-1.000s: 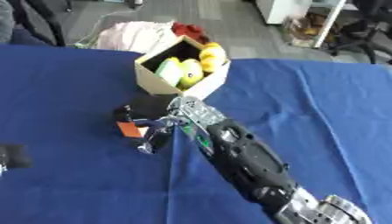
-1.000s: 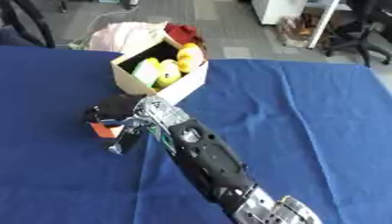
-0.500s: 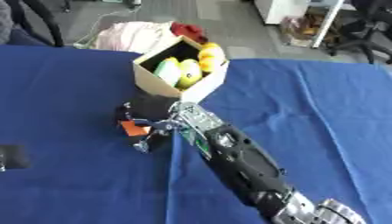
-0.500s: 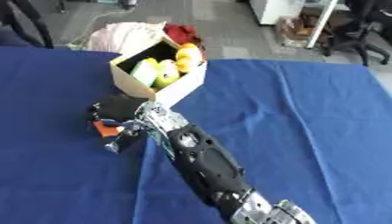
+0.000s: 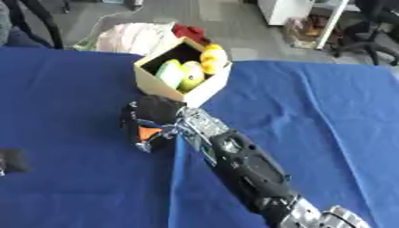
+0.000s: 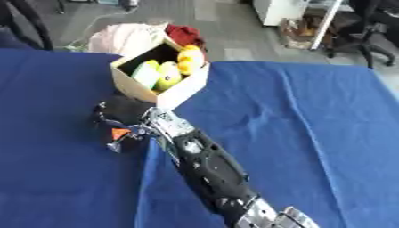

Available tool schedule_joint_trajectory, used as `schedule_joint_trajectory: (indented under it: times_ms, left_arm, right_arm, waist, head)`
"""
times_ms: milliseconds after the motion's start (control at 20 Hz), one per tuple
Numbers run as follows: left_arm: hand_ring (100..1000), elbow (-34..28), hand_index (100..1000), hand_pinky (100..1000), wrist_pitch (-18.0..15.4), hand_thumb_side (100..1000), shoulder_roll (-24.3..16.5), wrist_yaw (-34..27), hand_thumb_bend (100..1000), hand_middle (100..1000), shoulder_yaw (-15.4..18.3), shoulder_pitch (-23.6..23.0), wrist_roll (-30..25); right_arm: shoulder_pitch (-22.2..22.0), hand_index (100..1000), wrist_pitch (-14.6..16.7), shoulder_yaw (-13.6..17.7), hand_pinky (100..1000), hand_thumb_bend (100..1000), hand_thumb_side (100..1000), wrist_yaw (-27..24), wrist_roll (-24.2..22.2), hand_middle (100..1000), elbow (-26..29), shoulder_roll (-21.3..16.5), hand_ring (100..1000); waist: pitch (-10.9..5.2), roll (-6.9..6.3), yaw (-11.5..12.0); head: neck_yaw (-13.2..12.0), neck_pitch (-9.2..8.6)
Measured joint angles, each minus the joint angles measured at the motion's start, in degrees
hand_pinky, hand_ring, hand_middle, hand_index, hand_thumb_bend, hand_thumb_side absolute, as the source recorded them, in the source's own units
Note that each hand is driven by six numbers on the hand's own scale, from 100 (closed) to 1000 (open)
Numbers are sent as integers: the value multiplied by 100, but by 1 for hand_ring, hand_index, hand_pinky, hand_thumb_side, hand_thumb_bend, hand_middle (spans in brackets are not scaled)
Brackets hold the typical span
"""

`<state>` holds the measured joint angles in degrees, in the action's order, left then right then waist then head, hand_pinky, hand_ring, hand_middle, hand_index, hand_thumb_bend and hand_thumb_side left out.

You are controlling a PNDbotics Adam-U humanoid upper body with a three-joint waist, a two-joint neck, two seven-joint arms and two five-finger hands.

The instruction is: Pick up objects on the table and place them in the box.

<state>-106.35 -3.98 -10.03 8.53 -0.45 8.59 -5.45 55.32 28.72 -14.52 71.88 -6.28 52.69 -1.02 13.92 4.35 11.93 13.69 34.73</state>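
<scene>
Just below the box (image 5: 181,89), orange object (image 5: 147,132) within right hand's (image 5: 156,116) curled fingers (image 5: 140,143).

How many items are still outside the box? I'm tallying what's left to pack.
1 that I can make out: a small orange object in the right hand, on the blue table just in front of the box. The hand may hide more.

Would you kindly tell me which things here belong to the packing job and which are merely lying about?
Part of the job:
- small orange object, in the right hand, whose fingers curl round it
- open cardboard box holding yellow and green fruit-like items
- blue cloth-covered table

Lying about:
- pink cloth bundle beyond the table
- dark object at the left edge; cannot identify it
</scene>
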Motion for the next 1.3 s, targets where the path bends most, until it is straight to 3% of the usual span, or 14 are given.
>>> schedule_joint_trajectory:
  times_ms: [100,200,550,800,1100,1300]
  left_arm:
    - [536,0,663,655,1,778,0,0,100,483,0,0,1]
    - [536,0,663,655,1,778,0,1,100,483,1,0,1]
    - [536,0,663,655,7,779,0,1,100,482,1,0,9]
    - [535,0,663,655,12,779,0,1,100,481,4,0,15]
    - [534,0,663,654,19,780,1,2,100,480,31,0,24]
    - [534,0,663,654,21,780,1,4,100,480,33,-1,27]
  right_arm:
    - [-28,945,-18,2,706,100,217,-62,-10,883,0,-50,771]
    - [-35,971,-50,3,769,100,223,-133,-85,923,0,-80,831]
    - [-43,995,-141,73,800,100,232,-195,-569,953,-33,-102,872]
    - [-47,971,-286,169,641,100,240,-247,-905,911,-113,-132,756]
    - [-45,826,-349,216,331,100,216,-513,-1045,718,-109,-133,447]
    - [-70,790,-308,226,263,100,202,-766,-800,659,-12,-188,387]
  waist:
    - [0,0,-18]
    - [0,0,-19]
    - [0,0,-27]
    - [0,0,-37]
    - [0,0,-49]
    - [0,0,-54]
  head:
    - [-1,-6]
    - [-1,-6]
    - [-1,-7]
    - [-2,-8]
    - [-4,-8]
    - [-4,-8]
